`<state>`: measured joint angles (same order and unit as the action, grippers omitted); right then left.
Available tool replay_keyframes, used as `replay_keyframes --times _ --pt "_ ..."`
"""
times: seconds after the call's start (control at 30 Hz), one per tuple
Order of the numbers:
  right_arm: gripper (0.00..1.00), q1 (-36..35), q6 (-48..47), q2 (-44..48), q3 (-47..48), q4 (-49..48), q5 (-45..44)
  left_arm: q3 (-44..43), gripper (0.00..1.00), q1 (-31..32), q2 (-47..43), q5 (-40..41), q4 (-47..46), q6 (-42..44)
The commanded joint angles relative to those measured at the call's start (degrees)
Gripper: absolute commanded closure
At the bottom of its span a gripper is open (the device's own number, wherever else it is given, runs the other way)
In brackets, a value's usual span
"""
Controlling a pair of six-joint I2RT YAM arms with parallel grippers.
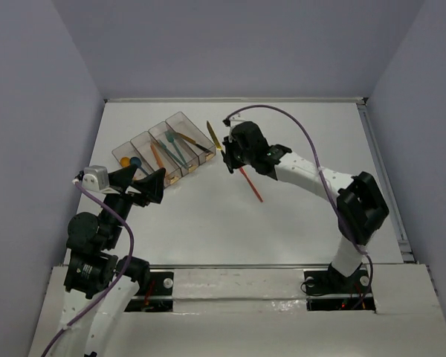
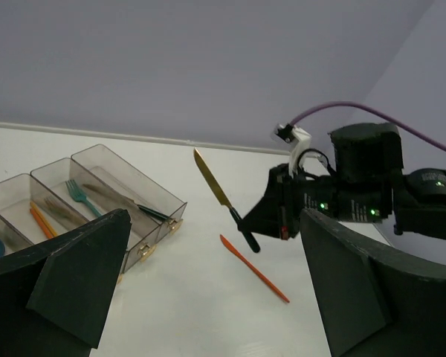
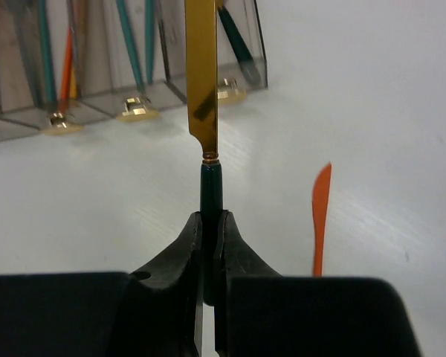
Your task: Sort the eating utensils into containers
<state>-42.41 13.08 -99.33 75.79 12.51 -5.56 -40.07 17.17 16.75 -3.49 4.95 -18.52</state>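
Knife (image 1: 213, 136): gold blade, dark green handle, held off the table in the upper middle of the top view, just right of the row's right end.
Right gripper (image 1: 224, 152): pinched narrow on the middle of the handle, with nothing else in it.
Knife to gripper: only the middle of the handle sits between the fingers. The blade end juts out ahead of them, and in the wrist view the blade points straight up the frame toward the rightmost compartment.
Bins (image 2: 157, 196): four joined, upper left of the top view, with teal, orange and dark pieces inside.
Risk, slip: the pinch is short on a thin handle, so the knife may swing or slide out as the wrist turns.
Risk, rim: the blade leads. If it is lowered too soon, the tip could catch the near wall, push the row or lever the knife free.
Risk, wrong slot: the compartments are narrow and joined, so a small sideways error drops it with the forks.
Left gripper (image 1: 140, 184): spread wide and empty at the lower left of the row. It could crowd the drop.
Orange knife (image 1: 251, 184): flat on the table, lower right of the held one and apart from it. It is not yet sorted.
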Motion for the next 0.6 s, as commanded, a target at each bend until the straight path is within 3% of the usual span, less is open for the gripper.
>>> replay_keyframes --times 0.0,0.03,0.27,0.37,0.57 --pt "1.00 -0.39 -5.43 -10.42 19.68 -2.15 3.98 0.08 0.01 -0.21 -0.23 -1.08 -3.19 0.24" --pt "1.00 -0.39 -6.13 -12.80 19.75 -1.97 3.98 0.08 0.01 -0.21 -0.23 -1.08 -3.11 0.24" --pt "1.00 0.75 -7.90 -33.17 49.04 1.97 5.04 0.00 0.01 -0.21 -0.58 -1.08 -2.93 0.33" --pt "1.00 1.80 -8.24 -38.81 56.89 3.65 7.14 0.00 0.01 -0.21 -0.49 -1.00 -2.93 0.33" --pt "1.00 2.34 -10.00 -44.46 62.55 6.03 7.94 -0.09 0.01 -0.21 -0.41 -1.17 -2.93 0.42"
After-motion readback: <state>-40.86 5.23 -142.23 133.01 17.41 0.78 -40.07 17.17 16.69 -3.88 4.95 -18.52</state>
